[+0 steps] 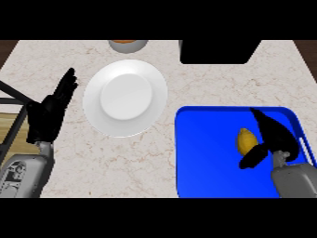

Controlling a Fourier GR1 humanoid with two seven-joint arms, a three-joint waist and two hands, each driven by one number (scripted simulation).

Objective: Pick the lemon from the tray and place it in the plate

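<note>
Marble counter (51, 167); black box (219, 51) at far edge; grey bowl (127, 44) with orange contents beside it.

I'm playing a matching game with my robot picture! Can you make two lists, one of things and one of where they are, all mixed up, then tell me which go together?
Things:
1. lemon
2. plate
3. left hand
4. right hand

Places:
A. on the counter, left of the tray
B. over the tray, right beside the lemon
C. lying in the blue tray
D. open, at the view's left, beside the plate

Pairs: 1-C, 2-A, 3-D, 4-B
</note>
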